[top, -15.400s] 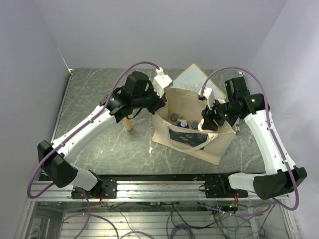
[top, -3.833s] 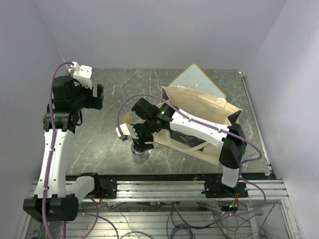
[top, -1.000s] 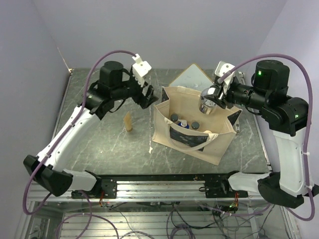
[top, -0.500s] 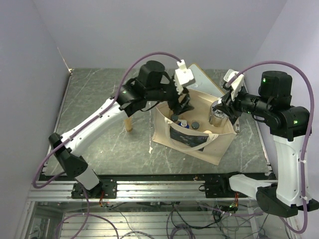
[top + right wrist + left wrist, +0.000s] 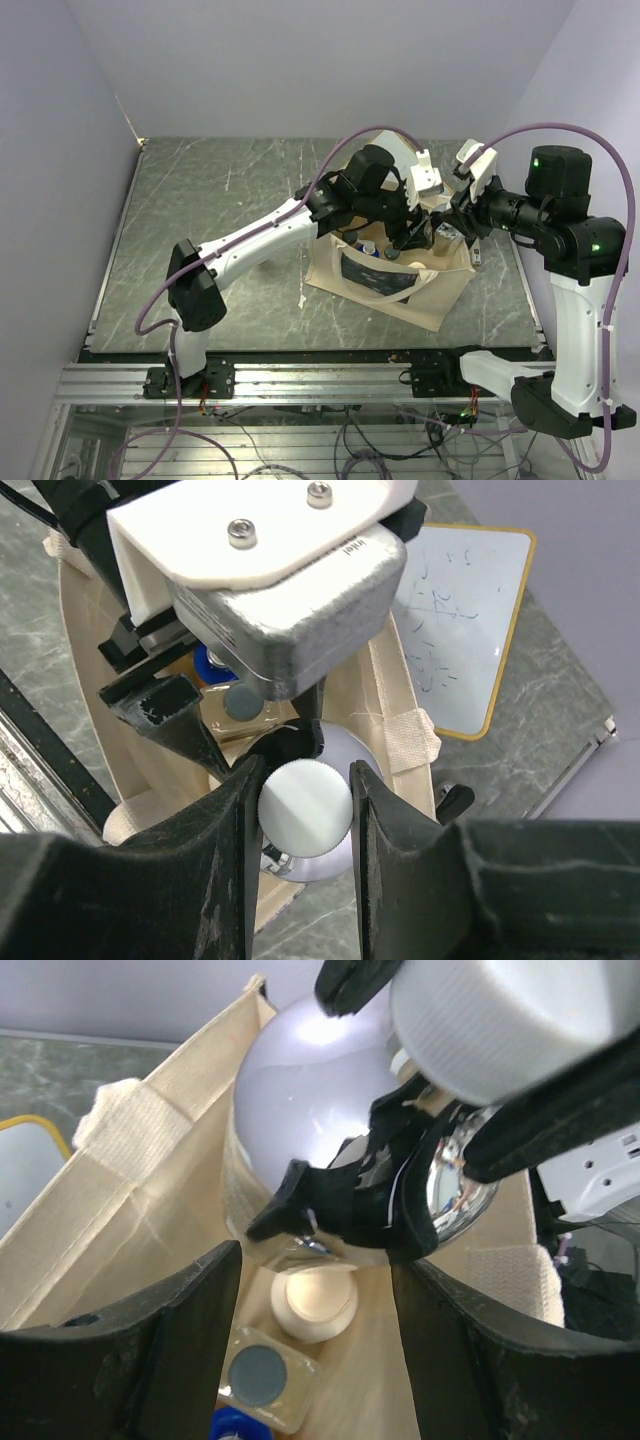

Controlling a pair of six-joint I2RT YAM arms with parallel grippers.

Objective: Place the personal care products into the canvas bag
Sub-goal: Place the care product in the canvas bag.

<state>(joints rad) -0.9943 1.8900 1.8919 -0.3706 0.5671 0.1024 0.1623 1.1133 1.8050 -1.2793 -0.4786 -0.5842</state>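
Note:
The canvas bag point(image 5: 430, 290) stands open mid-table, its cream wall point(image 5: 150, 1210) filling the left wrist view. My right gripper point(image 5: 305, 800) is shut on the white cap point(image 5: 305, 792) of a shiny round bottle point(image 5: 310, 1110), held over the bag's mouth. My left gripper point(image 5: 315, 1350) hangs open just beside it, inside the bag's opening, with nothing between its fingers. Below it lie a cream cylinder point(image 5: 314, 1303), a clear bottle with a dark cap point(image 5: 258, 1370) and a blue cap point(image 5: 235, 1425). From above, both grippers point(image 5: 415, 238) point(image 5: 448, 222) nearly touch over the bag.
A white wood-framed board point(image 5: 460, 630) lies on the table behind the bag. The left arm point(image 5: 270, 235) stretches across the table's middle. A small pale scrap point(image 5: 302, 298) lies left of the bag's front corner.
The left arm has swung right from beside the bag to over its mouth, its jaws opening. The right gripper has raised the white-capped bottle over the opening.

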